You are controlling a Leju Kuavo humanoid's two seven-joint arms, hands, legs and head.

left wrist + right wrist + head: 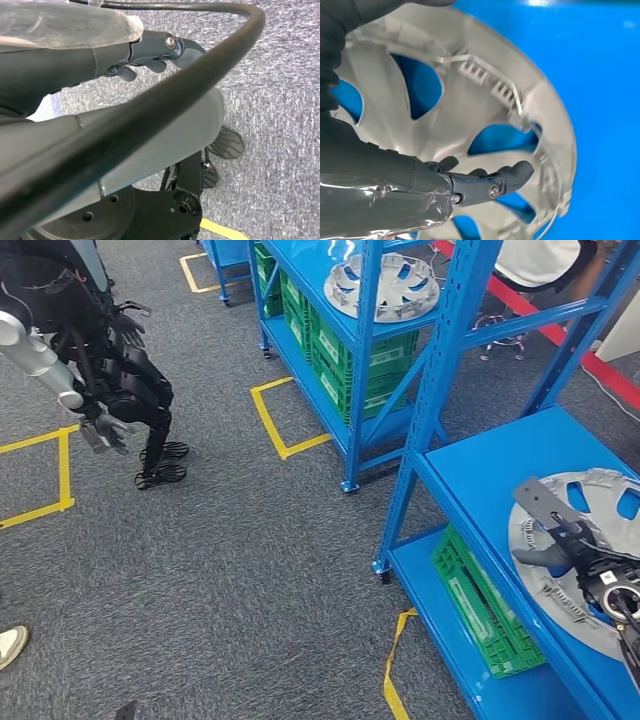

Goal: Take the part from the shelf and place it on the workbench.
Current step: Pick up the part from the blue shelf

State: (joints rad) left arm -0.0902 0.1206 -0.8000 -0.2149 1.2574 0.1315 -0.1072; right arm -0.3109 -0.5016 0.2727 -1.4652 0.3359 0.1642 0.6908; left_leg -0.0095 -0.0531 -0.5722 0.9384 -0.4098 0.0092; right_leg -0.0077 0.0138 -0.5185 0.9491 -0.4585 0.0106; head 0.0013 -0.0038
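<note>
Floor: grey carpet [249, 570] marked with yellow tape squares [290, 420], spreading from the middle out to 9 o'clock.
Near shelf: blue metal rack [498, 470] at 3 to 5 o'clock, its upper deck bare blue around the part.
Far shelf: second blue metal rack [362, 350] at 12 to 1 o'clock, with another silver wheel cover [392, 285] on its upper deck and green plastic crates [332, 350] stacked below.
Lower crate: green slatted plastic crate [483, 605] on the bottom deck of the near rack, at 5 o'clock.
Part: silver-grey plastic wheel cover with cut-out spokes [596, 510], lying flat on the near rack's upper deck at 4 o'clock; the blue deck shows through its openings in the right wrist view [478, 105].
Right hand: dark hand [585, 555] over the wheel cover, fingers [508, 177] stretched out across its face and apart; whether they touch it I cannot tell, and nothing is clasped.
Left hand: grey hand [113, 430] seen only in the left wrist view, hanging above the carpet beside the robot's dark legs, fingers [158, 62] loosely curled, holding nothing.
Person: a white shoe tip [11, 645] at 8 o'clock on the carpet.
</note>
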